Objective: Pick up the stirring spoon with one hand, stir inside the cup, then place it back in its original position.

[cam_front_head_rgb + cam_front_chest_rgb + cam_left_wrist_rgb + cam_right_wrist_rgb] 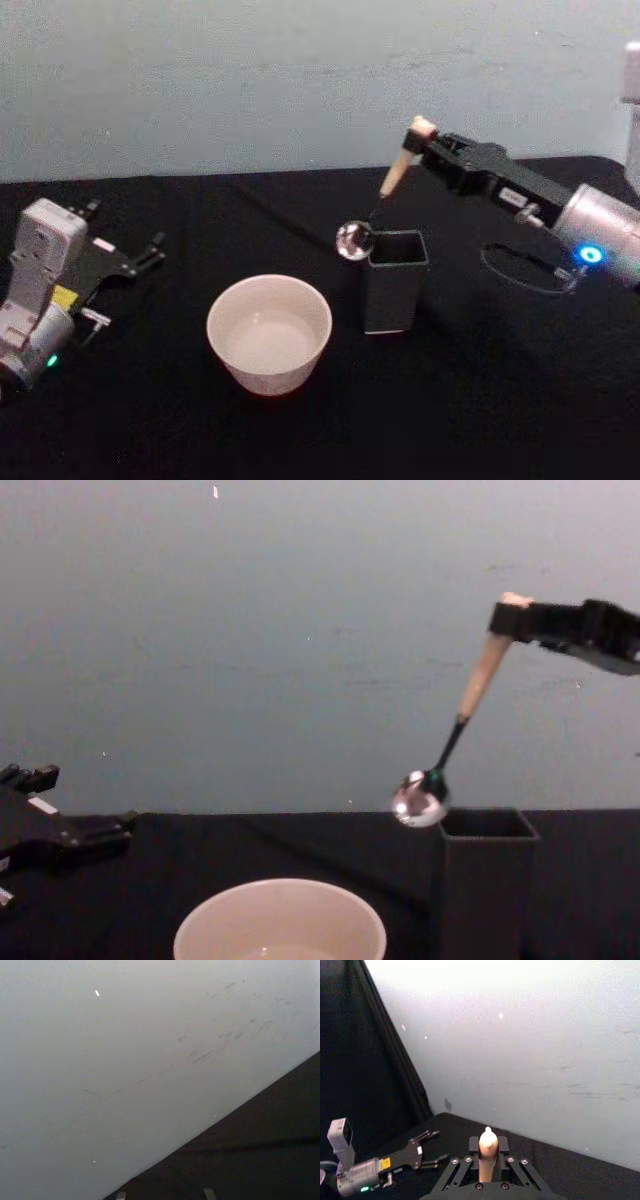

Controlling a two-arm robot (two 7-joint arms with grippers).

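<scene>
Dim overall; wall [485, 980] glares white (right wrist view).

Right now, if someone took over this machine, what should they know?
The right gripper is shut on the stirring spoon, holding it in the air, bowl by the rim of the dark holder.
The left gripper is open, parked at the left of the table.
The cup stands left of the holder.
Spoon is lifted out; whether stirring happened is unclear.
Left: return it to the holder.

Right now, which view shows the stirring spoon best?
The chest view: the stirring spoon shows whole from the side, bowl to handle, in the right gripper. The head view foreshortens it; the right wrist view shows its handle top.
</scene>
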